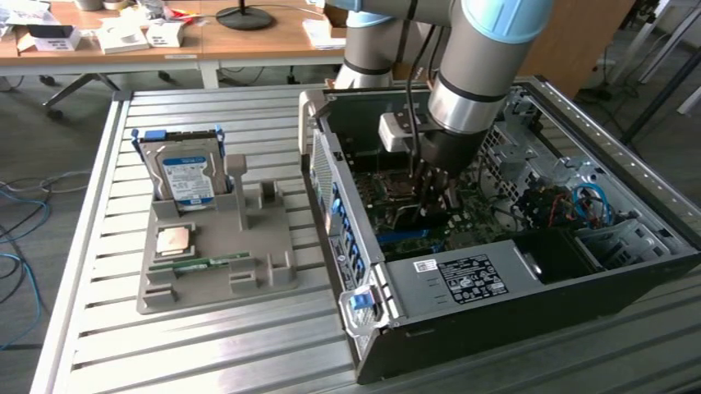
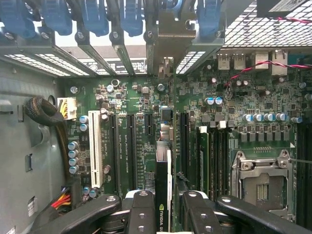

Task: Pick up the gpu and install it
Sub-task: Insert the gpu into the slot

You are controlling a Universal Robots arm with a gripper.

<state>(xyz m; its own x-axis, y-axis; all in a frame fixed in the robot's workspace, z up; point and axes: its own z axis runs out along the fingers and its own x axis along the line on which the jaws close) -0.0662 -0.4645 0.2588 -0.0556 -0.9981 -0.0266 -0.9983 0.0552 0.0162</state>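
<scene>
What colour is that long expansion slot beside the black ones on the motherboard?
White; the expansion slot shows best in the wrist view.

Arm (image 1: pixel 471 74): silver-grey tubular links, light-blue joint caps, black cable alongside; gripper (image 2: pixel 163 204): black linked fingers (image 2: pixel 141 209) with round rivets.

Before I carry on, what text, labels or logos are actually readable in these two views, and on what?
Only one word reads whole.
Power supply label: white print on black, too small to read.
Hard drive label: blue and white, print blurred.
gpu held edge-on in the gripper: a green logo mark and white letters reading "NVIDIA".
Motherboard slot silkscreen: white lettering, too small to read.
</scene>
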